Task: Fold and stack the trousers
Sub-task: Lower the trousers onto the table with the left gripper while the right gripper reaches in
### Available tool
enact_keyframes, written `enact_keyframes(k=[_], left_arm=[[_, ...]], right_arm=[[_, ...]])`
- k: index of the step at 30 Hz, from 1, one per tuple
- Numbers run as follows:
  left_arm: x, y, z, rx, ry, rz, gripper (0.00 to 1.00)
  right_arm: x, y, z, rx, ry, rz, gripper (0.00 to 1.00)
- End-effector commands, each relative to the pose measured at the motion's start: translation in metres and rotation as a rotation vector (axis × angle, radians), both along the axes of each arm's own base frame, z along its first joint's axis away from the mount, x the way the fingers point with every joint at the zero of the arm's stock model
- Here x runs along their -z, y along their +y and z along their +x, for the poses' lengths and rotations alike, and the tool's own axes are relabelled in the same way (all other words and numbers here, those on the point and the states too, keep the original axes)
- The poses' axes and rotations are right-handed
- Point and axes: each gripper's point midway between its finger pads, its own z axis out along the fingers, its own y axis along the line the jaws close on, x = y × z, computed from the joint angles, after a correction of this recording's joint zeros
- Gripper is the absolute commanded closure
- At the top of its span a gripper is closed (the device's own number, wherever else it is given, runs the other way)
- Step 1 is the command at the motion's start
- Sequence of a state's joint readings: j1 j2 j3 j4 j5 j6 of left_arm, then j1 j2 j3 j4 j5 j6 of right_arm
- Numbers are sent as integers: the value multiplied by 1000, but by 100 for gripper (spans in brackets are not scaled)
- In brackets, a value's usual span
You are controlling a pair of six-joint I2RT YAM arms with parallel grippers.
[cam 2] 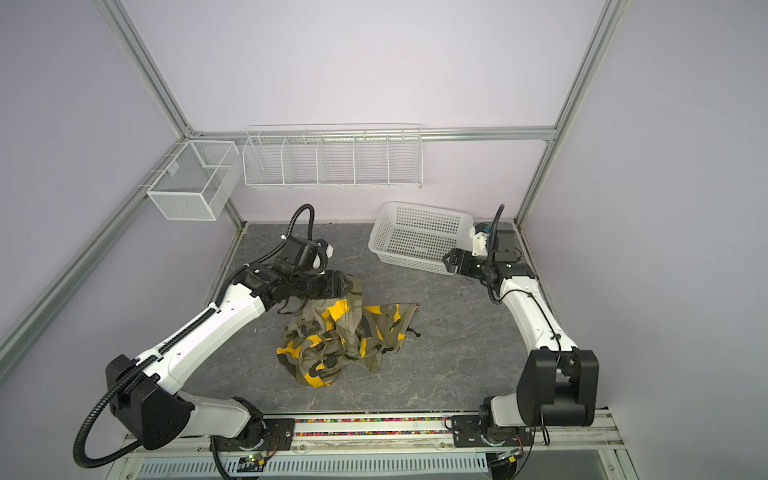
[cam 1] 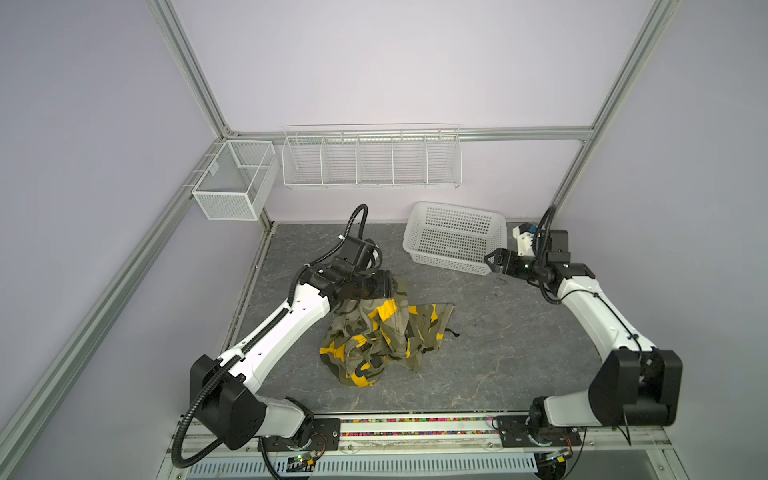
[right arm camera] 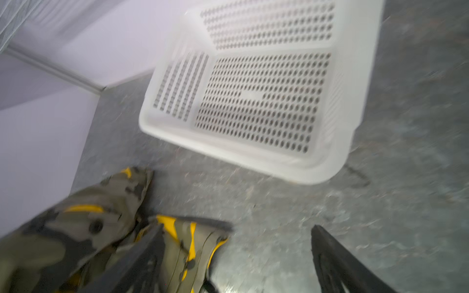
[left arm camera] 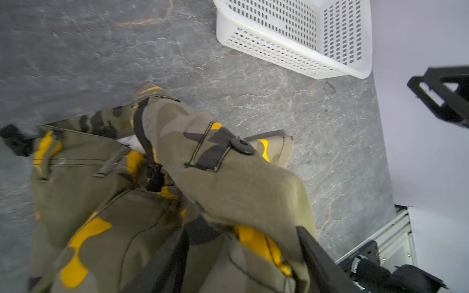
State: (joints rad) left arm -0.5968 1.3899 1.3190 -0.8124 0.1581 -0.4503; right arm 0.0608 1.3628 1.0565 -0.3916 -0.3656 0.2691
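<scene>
Briefly, on writing: one small tag hangs on the mesh box on the wall, far to the left of the basket. It is too small to read. The trousers show a plain black button on a pocket flap, with no lettering legible.

Trousers: a crumpled heap on the grey bench, in front of the basket and toward the left arm's side of it. One fold rises from the heap to the left end effector. A black cord end trails off the heap on the side nearer the basket.

Left arm:
- The long link slants up from the front rail toward the basket.
- The wrist is bent, and the end effector is tilted, aimed downward over the top of the heap.
- In the wrist view the fingers stand apart, released. Cloth is bunched between them and draped over one.

Right arm:
- The elbow is raised well to the front of the basket, and the forearm slants back toward it.
- The end effector hovers just off the basket's near right corner, pointing at it.
- Its jaws are spread wide in the blurred wrist view, with part of the trousers and bare bench between them. It grasps nothing.

A white wire rack hangs on the wall behind the basket.
</scene>
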Motion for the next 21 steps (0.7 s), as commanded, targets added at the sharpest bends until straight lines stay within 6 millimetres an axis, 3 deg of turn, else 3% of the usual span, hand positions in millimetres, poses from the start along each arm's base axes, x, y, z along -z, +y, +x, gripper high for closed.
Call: enact_keyframes(k=[1, 3, 7, 9, 12, 17, 21], left_arm=[[-6, 25, -1, 61, -34, 159, 34], [-3, 38, 5, 46, -32, 257, 33], [-15, 51, 16, 37, -51, 378, 33], [-32, 37, 17, 95, -67, 322, 32], [-41, 21, 21, 134, -85, 279, 31], [-25, -4, 11, 252, -66, 411, 30], [-6, -29, 5, 306, -16, 432, 30]], right_arm=[[16, 44, -44, -120, 31, 58, 7], [32, 68, -72, -189, 39, 47, 6], [59, 111, -107, -358, 7, -59, 4], [67, 135, -117, -452, -33, -92, 3], [82, 166, -125, -568, -79, -125, 1], [101, 209, -141, -732, -131, -134, 3], [112, 226, -153, -790, -146, -73, 3]])
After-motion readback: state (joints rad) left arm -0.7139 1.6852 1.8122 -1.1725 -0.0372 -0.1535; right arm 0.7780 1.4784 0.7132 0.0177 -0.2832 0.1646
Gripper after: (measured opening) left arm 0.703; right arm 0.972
